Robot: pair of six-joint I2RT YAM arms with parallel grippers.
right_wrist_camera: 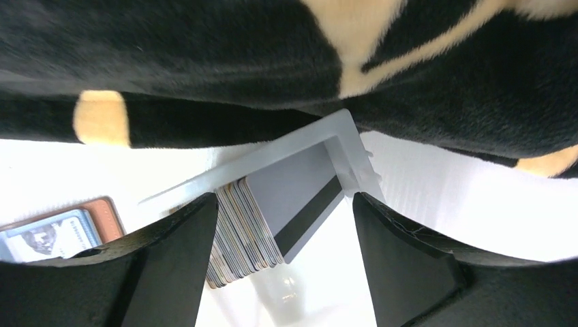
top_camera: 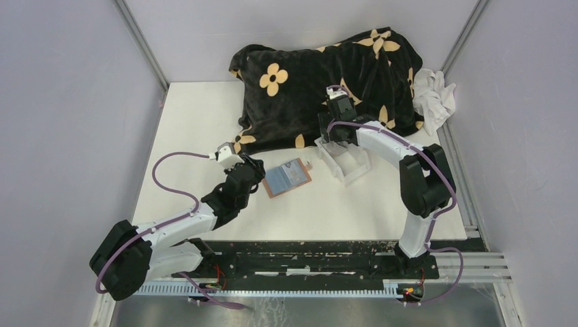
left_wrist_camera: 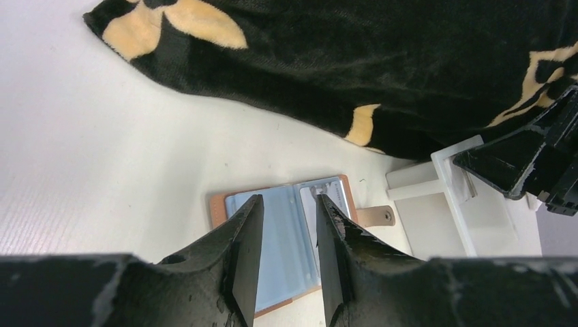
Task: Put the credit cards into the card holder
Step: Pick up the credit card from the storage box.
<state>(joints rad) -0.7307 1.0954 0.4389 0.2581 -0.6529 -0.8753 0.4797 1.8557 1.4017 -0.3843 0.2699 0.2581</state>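
We see the credit cards (right_wrist_camera: pixel 245 235) stacked on edge in a clear tray (right_wrist_camera: pixel 300 146) beside the black flowered blanket (right_wrist_camera: pixel 204 54), with the right end effector (right_wrist_camera: pixel 283 204) spread wide over them, gripping nothing. The card holder (top_camera: pixel 287 177) lies open on the bench (top_camera: pixel 204 122), the left end effector (left_wrist_camera: pixel 288 201) part-open and empty above it.

Black flowered blanket (top_camera: pixel 327 82) lying bunched on table's (top_camera: pixel 198 136) far side; white cloth (top_camera: pixel 435 95) sitting beside it; clear tray (top_camera: pixel 351 170) resting at blanket's edge.

White links (top_camera: pixel 170 229), black joints (top_camera: pixel 426 182), looping purple cables (top_camera: pixel 167 158), scuffed black jaws.
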